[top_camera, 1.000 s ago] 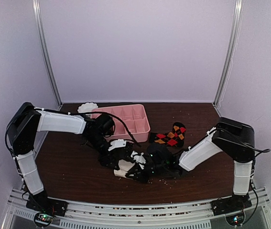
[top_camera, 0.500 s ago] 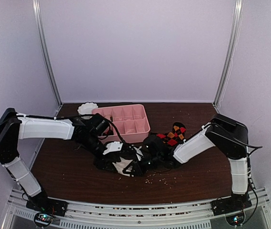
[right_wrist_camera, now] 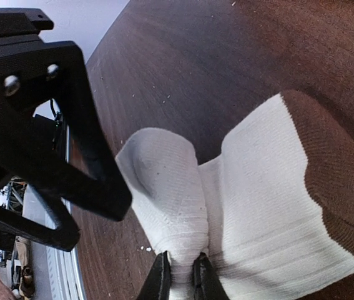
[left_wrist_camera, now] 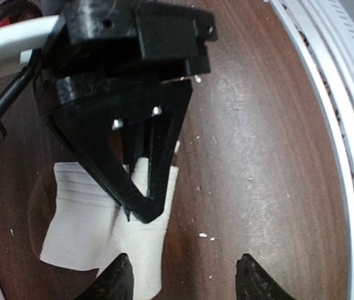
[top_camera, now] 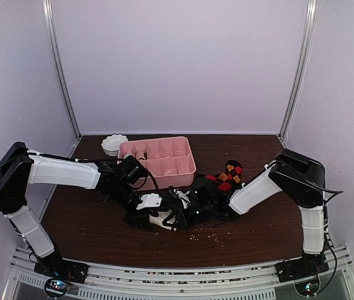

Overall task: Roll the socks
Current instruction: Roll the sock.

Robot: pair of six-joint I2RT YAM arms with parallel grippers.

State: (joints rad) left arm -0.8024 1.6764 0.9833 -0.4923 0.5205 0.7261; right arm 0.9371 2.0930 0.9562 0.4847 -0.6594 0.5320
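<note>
Pale lilac walls close round a dark wooden table (top_camera: 89, 225). A pink tray (top_camera: 164, 159) and a white bowl (top_camera: 114, 142) sit at its far left. The cream sock (right_wrist_camera: 258, 206) with the brown patch lies in the near middle of the table, in front of the tray. The argyle sock (top_camera: 228, 177) lies to its right, just beyond my right arm.

I judge the roll on the cream sock to be barely begun: one end is bunched into a hump, and the rest lies flat out to the brown end.

My right fingers (right_wrist_camera: 161, 281) are clenched on that hump, pinching the fabric between their tips.

My left fingers (left_wrist_camera: 119, 281) stand about half open and hold nothing. One tip is at the sock's edge and the other is over bare wood. I cannot tell whether the first one touches the fabric.

Next, I think the left fingers must pin the flat part, so the right fingers can turn the hump over toward the brown end without dragging the whole sock.
</note>
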